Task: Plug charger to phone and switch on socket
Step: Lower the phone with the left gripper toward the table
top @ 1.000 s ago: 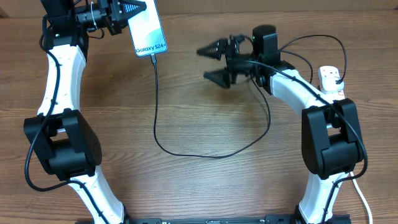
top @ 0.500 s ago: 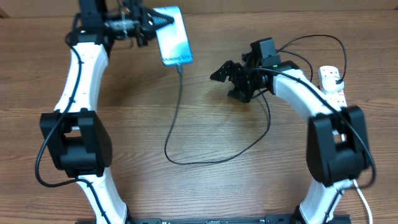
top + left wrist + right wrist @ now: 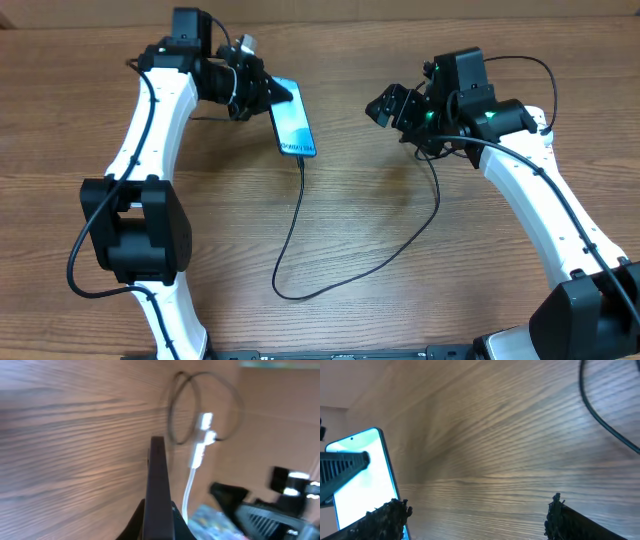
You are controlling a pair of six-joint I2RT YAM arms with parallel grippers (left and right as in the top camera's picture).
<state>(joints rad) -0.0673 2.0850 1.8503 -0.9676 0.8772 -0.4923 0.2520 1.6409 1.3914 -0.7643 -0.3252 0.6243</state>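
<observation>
The left tool (image 3: 268, 96), clamped on the phone (image 3: 294, 128), has swung it from the counter's (image 3: 400, 320) 11 o'clock edge in toward 12. The charger (image 3: 301, 185) stays plugged in, trailing toward 6. The right tool (image 3: 387, 105), fingers apart and empty, has pulled back toward 2. Plugging looks done. The socket (image 3: 202, 440) switch, out around 3, is what remains.

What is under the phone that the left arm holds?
Only the wooden table shows around the phone; the black cable runs from its lower end. The spot directly beneath is covered.
</observation>
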